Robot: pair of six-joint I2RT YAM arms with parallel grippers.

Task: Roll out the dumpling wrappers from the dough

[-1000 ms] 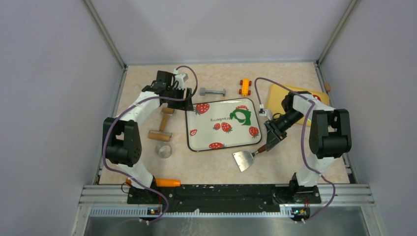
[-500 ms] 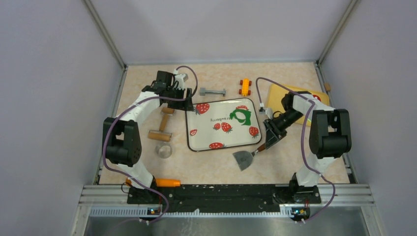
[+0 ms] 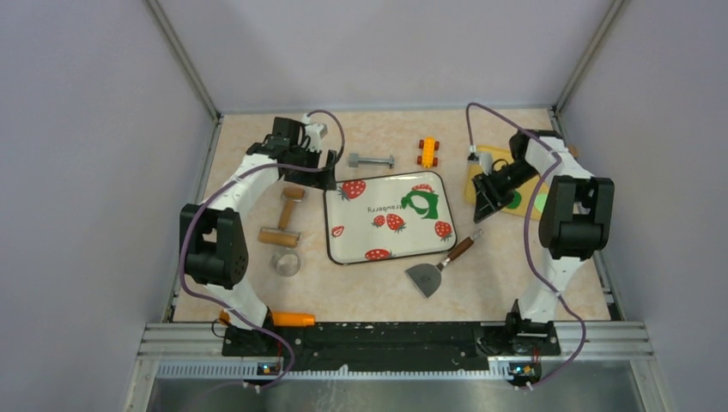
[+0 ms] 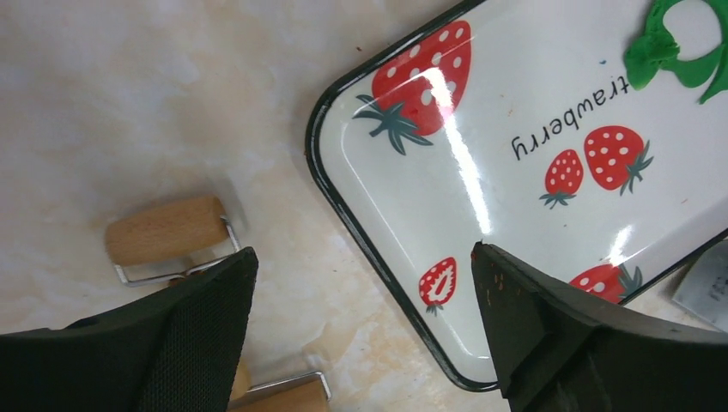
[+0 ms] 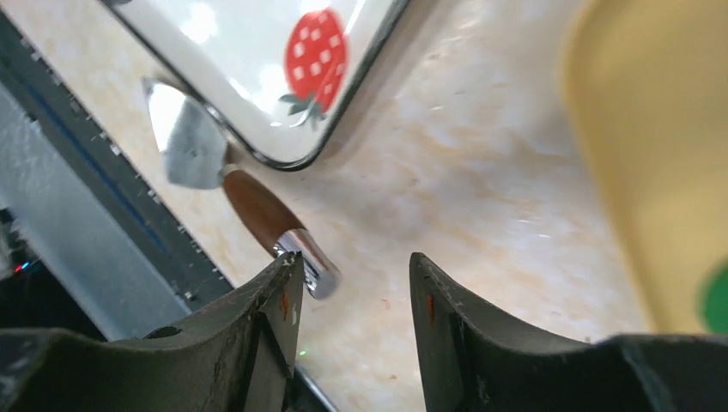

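Observation:
The dark green dough (image 3: 421, 204), a flat sheet with a round hole, lies at the far right of the strawberry tray (image 3: 360, 233). It also shows in the left wrist view (image 4: 678, 51). My left gripper (image 3: 314, 176) is open and empty over the tray's far left corner (image 4: 360, 283). My right gripper (image 3: 491, 196) is open and empty (image 5: 354, 275) at the near left edge of the yellow board (image 3: 525, 206). A dark green wrapper disc (image 3: 513, 202) lies on that board beside a pale green disc (image 3: 541, 203).
A metal scraper (image 3: 438, 268) with a brown handle (image 5: 249, 197) lies on the table near the tray's near right corner. A wooden roller (image 3: 283, 219) and a clear round cutter (image 3: 286, 262) lie left of the tray. A bolt (image 3: 371, 160) and an orange toy car (image 3: 427, 152) lie behind it.
My right gripper let go of the scraper and moved back and right to the yellow board. The scraper now lies on the table. The left arm barely moved.

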